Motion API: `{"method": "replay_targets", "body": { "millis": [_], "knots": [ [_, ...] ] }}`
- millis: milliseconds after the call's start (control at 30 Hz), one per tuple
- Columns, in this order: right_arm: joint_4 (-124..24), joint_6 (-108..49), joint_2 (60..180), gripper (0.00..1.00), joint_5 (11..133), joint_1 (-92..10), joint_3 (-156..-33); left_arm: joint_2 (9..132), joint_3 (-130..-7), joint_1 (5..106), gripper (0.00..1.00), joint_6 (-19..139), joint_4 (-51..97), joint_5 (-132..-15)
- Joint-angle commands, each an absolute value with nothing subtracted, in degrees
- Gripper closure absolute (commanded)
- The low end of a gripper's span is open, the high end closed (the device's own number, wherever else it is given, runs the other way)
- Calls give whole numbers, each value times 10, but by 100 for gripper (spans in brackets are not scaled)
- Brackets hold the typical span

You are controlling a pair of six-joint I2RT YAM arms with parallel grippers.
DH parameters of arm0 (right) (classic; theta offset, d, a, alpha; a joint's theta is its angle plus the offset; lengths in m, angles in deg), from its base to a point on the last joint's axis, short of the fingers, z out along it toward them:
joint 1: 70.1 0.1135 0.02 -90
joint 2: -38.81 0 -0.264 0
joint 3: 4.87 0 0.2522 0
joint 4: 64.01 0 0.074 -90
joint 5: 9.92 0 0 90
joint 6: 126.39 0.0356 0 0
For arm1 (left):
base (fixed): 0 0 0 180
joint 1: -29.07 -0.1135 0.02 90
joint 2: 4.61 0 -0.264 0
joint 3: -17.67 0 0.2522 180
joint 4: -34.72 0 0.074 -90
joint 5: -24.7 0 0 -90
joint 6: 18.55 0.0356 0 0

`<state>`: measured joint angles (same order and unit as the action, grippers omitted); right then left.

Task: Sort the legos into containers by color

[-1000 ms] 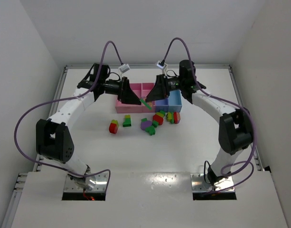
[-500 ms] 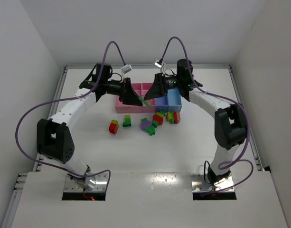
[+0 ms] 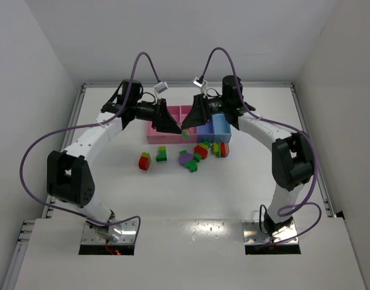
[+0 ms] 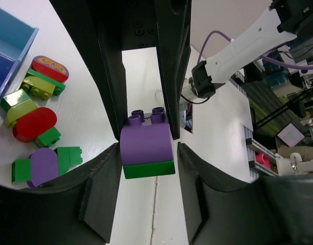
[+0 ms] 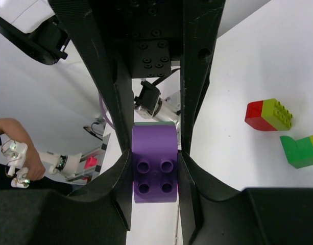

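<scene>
Leftward is where the right gripper (image 5: 155, 157) has gone over the last second, closing the gap until its tips meet those of the left gripper (image 4: 147, 155) above the front edge of the containers (image 3: 155, 137); the left arm has shifted only slightly. The right gripper pinches a purple-and-green stack (image 4: 147, 148) that the left is still closing on, held in the air between them, off the table (image 3: 251, 181). From the left wrist, the green piece lies nearest, between that gripper's own closing fingers (image 4: 102, 194), with the rounded purple block beyond it, studs pointing away, clamped by the right gripper's fingers. The right wrist view agrees: the purple block's four studs face the camera, its sides pressed by the right fingers (image 5: 113, 194), and a thin green edge shows at the far end where the left gripper is closing. The other legos lie loose on the table just in front of the containers: a red-and-yellow stack (image 3: 145, 161) farthest left, a green-and-yellow piece (image 3: 162, 154) beside it, then a tight cluster with a purple-and-green piece (image 3: 187, 161), a red block (image 3: 201, 151), a yellow-green piece (image 3: 216, 147) and another red one (image 3: 224, 149) in front of the blue bin (image 3: 221, 128). Whether any bin holds a block I cannot tell, since the grippers hide much of them
</scene>
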<state>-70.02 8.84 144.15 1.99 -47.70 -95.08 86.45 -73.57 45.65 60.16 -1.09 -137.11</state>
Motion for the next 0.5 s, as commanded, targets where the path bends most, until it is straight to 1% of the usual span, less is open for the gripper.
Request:
{"method": "replay_targets", "body": {
  "millis": [0,33,67,133,167,233,267,400,467],
  "knots": [
    [-733,85,1421,100,7,-472,-958,872,-734,465,50,603,20,-1382],
    [-733,85,1421,100,7,-472,-958,872,-734,465,53,603,25,-1382],
    [-733,85,1421,100,7,-472,-958,872,-734,465,60,598,25,-1387],
    [-738,85,1421,100,7,-472,-958,872,-729,465,69,598,25,-1387],
    [-738,85,1421,100,7,-472,-958,872,-729,465,76,598,25,-1392],
    [-738,85,1421,100,19,-479,-963,872,-724,465,83,598,25,-1392],
    [-738,85,1427,100,19,-486,-963,872,-724,465,88,598,25,-1392],
    [-738,85,1432,100,25,-511,-984,866,-699,465,95,592,25,-1392],
    [-749,94,1438,100,36,-525,-991,854,-686,465,95,592,25,-1392]
  ]
}}
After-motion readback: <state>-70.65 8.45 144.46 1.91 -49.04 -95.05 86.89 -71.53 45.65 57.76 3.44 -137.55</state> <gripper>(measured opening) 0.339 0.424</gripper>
